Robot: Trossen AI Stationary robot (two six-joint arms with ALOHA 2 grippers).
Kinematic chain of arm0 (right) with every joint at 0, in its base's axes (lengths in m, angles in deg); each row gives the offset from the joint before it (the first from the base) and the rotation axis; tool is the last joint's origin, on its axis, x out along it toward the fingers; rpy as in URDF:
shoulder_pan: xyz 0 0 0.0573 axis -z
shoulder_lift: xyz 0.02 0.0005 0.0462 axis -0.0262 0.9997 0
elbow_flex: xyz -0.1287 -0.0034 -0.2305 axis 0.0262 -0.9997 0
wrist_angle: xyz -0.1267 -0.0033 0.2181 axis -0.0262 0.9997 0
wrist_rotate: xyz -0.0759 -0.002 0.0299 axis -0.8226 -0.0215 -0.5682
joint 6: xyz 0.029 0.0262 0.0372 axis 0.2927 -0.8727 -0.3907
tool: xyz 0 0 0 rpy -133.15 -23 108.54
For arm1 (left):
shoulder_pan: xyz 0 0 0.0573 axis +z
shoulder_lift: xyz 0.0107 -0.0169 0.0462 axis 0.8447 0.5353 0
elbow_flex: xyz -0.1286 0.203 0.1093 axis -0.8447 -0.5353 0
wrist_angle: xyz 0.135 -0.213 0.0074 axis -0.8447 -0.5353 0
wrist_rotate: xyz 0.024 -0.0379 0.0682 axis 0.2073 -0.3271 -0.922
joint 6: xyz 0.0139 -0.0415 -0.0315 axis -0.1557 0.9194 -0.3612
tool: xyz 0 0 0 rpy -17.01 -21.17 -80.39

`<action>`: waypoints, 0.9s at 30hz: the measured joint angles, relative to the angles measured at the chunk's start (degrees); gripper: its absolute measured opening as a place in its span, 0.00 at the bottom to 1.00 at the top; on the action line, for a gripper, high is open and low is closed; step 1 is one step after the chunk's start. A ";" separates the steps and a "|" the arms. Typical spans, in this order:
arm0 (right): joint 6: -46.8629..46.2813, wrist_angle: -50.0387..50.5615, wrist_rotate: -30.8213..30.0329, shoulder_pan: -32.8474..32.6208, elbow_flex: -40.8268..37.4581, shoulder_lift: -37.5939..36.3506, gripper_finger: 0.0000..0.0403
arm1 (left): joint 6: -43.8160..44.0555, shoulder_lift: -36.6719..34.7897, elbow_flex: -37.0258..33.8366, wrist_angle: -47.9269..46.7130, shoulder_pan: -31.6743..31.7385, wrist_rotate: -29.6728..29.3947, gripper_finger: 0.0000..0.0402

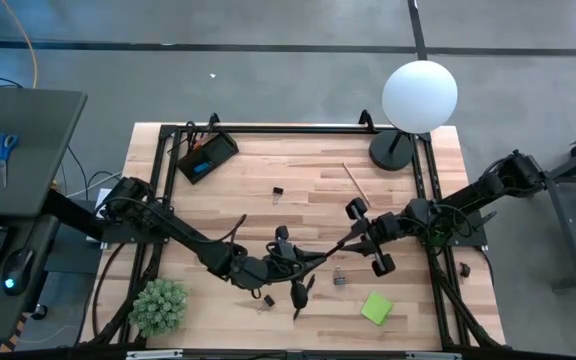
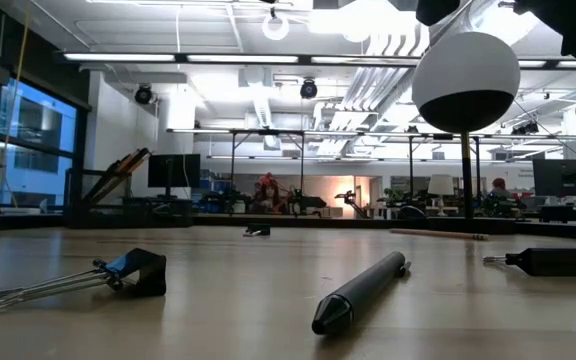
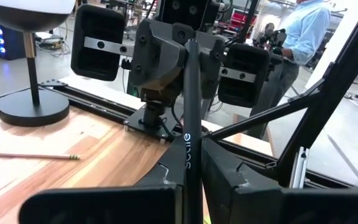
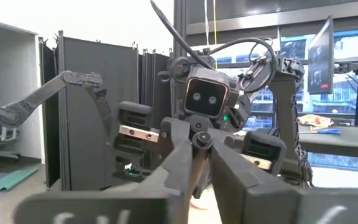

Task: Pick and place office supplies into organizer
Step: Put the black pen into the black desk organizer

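Note:
A black pen (image 1: 330, 246) spans the gap between my two grippers, above the middle of the table. My left gripper (image 1: 303, 258) is shut on its left end and my right gripper (image 1: 353, 238) on its right end. In the left wrist view the pen (image 3: 187, 112) runs from my own fingers to the right gripper (image 3: 188, 46). The black organizer (image 1: 206, 156) sits at the far left corner with a blue eraser (image 1: 200, 168) inside. A second black pen (image 2: 363, 290), binder clips (image 2: 128, 275) (image 2: 543, 262), a wooden pencil (image 1: 356, 183) and a green sticky-note pad (image 1: 376, 307) lie on the table. My left gripper pinches the pen's left end (image 3: 186, 180) between its two fingers, coming level from the table's left with the fingers along the pen. The pen is lifted clear of the table. My right gripper pinches the pen's right end (image 4: 201, 142) between its fingertips, coming level from the table's right, in line with the pen.
A lamp with a white globe (image 1: 420, 95) and a round black base (image 1: 393, 150) stands at the far right. A green spiky plant (image 1: 158, 305) is at the near left corner. Another binder clip (image 1: 278, 192) lies mid-table. A grey desk (image 1: 18, 150) stands left of the table.

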 joint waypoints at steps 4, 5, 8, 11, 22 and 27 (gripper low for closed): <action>0.00 0.33 0.25 0.00 0.00 0.00 0.03 | 0.20 0.00 0.00 -0.31 0.00 0.11 0.04; 0.00 0.35 0.25 0.00 0.00 0.00 0.03 | 0.28 0.00 0.00 -0.32 0.00 0.20 0.04; 0.00 0.37 0.25 0.00 -0.01 0.00 0.03 | 0.32 0.00 0.00 -0.38 0.00 0.60 0.04; 0.29 0.60 0.25 0.00 -0.04 0.01 0.02 | 0.53 0.00 0.02 -1.62 0.00 0.89 0.04; 0.63 0.88 0.04 0.00 -0.09 0.04 0.02 | 2.06 -0.04 0.07 -4.10 0.04 2.03 0.04; 1.10 0.61 -0.97 -0.02 -0.09 0.04 0.02 | 2.67 -0.05 0.05 -4.83 0.13 2.76 0.16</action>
